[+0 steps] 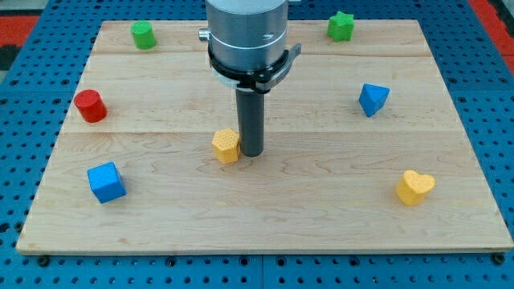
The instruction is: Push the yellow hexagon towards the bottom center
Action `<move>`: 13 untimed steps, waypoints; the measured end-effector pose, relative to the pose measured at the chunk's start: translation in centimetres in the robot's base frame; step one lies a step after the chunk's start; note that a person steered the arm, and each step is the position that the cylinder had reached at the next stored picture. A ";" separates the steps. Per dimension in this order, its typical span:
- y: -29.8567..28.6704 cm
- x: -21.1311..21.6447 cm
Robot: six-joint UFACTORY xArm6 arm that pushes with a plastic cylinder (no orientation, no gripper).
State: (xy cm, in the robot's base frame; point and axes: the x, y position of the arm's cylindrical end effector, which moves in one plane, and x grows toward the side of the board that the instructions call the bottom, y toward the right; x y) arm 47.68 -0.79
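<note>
The yellow hexagon (226,145) lies near the middle of the wooden board (265,217), a little to the view's left of center. My tip (251,153) stands right beside it on its right side, touching or nearly touching it. The dark rod rises from there to the grey arm body at the view's top.
A red cylinder (90,106) at the left, a blue cube (106,181) at the lower left, a green cylinder (143,34) at the top left, a green star (340,26) at the top right, a blue triangular block (373,99) at the right, a yellow heart (414,186) at the lower right.
</note>
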 end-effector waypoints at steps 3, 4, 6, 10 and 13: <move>-4.5 -2.0; -3.8 0.2; -8.2 -3.5; -8.0 3.9; -15.9 1.5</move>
